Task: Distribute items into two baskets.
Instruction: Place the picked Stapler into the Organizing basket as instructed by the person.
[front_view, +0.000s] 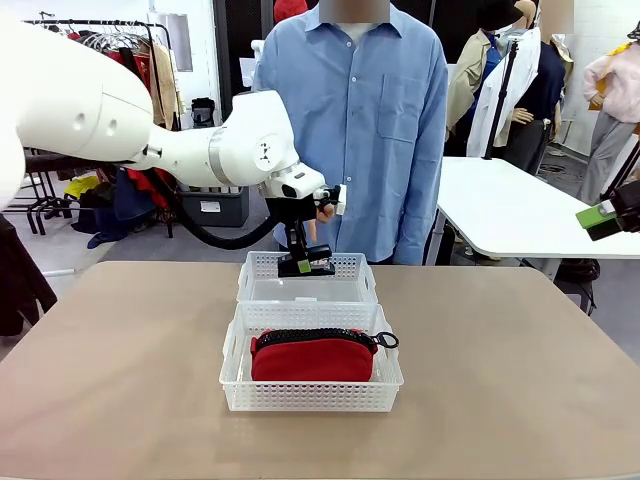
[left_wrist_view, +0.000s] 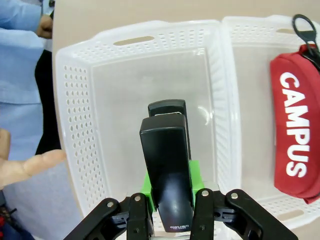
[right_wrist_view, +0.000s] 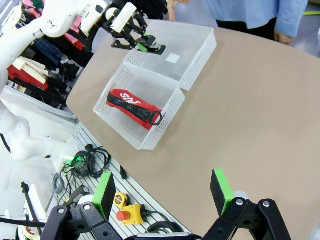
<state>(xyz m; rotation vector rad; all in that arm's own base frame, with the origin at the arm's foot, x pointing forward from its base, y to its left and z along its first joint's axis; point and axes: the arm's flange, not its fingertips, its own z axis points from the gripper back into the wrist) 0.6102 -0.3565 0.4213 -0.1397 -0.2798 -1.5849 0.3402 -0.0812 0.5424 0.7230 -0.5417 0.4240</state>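
Red pouch (left_wrist_view: 295, 125) printed "CAMPUS", black stapler (left_wrist_view: 167, 165) in left gripper (left_wrist_view: 170, 200)

1. A tan table (front_view: 500, 380) fills the foreground.
2. Behind it at the right stands a white table (front_view: 510, 215).
3. At the far left, a clothes rack (front_view: 95, 30) holds hanging garments.
4. The floor (front_view: 70, 250) is pale grey.

place: robot lab; signs: clothes rack (front_view: 90, 40); white table (front_view: 510, 215)
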